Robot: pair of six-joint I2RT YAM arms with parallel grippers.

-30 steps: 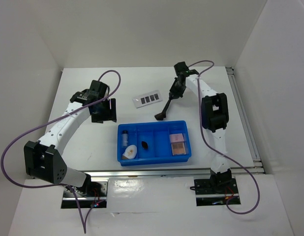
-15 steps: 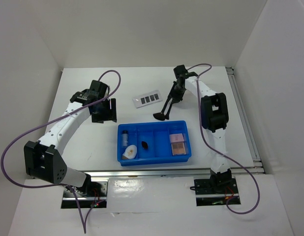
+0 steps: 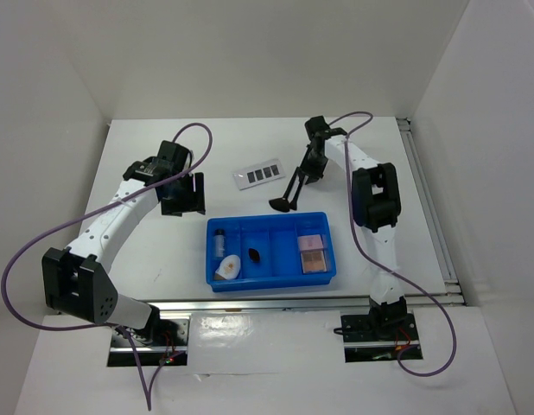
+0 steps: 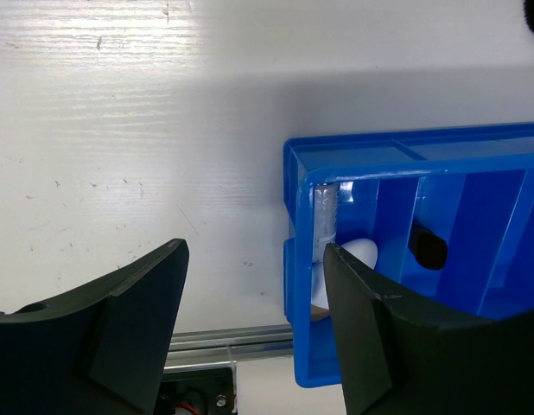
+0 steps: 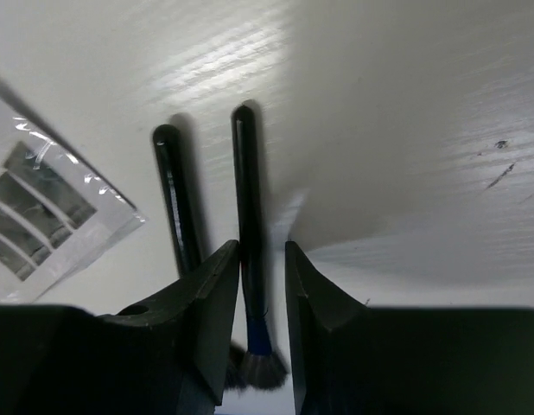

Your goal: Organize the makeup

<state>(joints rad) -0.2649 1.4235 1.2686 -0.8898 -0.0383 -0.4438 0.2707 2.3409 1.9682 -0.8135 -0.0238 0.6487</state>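
Two black brushes (image 3: 293, 185) lie side by side on the table above the blue tray (image 3: 269, 278). My right gripper (image 3: 311, 162) straddles one brush handle (image 5: 249, 216). Its jaws are narrow, the handle touches the left finger (image 5: 198, 311), and a thin gap shows at the right finger. The second brush (image 5: 176, 203) lies just outside the left finger. The clear palette (image 3: 257, 175) lies on the table, and it also shows in the right wrist view (image 5: 42, 207). The vial (image 3: 220, 241), white oval piece (image 3: 228, 267) and two pink squares (image 3: 312, 254) sit in the tray. My left gripper (image 3: 182, 195) is open and empty.
A small black item (image 3: 254, 256) lies in a middle tray compartment. The left wrist view shows the tray's left end (image 4: 301, 259) with the vial (image 4: 324, 216) and white piece (image 4: 358, 252) inside. Metal rails (image 3: 276, 304) run along the near table edge.
My right gripper has shifted slightly over the brush handles, and the brushes have barely moved. The left arm has not moved.
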